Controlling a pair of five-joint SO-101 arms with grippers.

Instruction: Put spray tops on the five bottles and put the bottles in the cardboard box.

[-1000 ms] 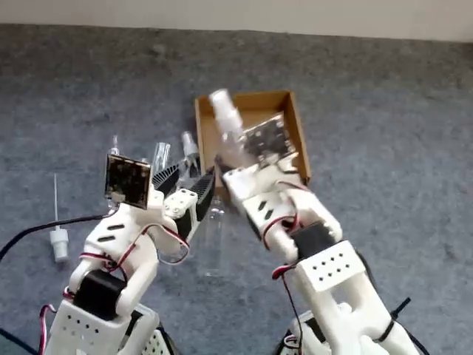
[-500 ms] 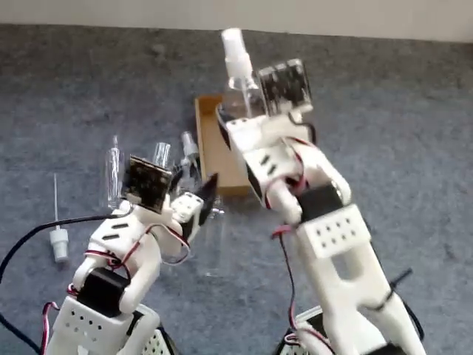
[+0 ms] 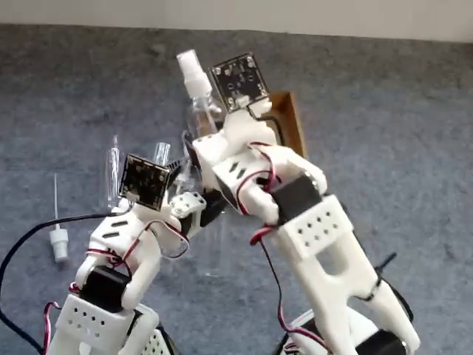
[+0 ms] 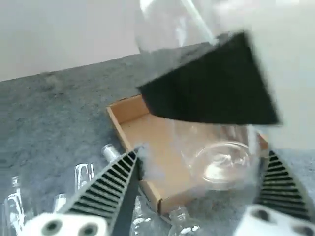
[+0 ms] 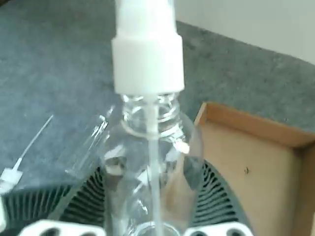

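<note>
Where the right claw (image 5: 147, 206) hangs: raised, clamped on a spray-topped bottle (image 5: 147, 147)
Left claw (image 4: 202, 167): spread wide
Cardboard box (image 3: 292, 126): near the carpet's far edge

Light is soft, even and fairly bright, with no single source evident. Shadows on the grey carpet (image 3: 384, 111) are weak and diffuse. The clear bottle (image 5: 147, 162) has small glints on its shoulder, and on its base in the left wrist view. The white spray top (image 5: 147, 54) is close to blown out. The pale wall (image 4: 59, 34) is flat and bright. The inside of the box (image 5: 246, 162) is evenly lit.
</note>
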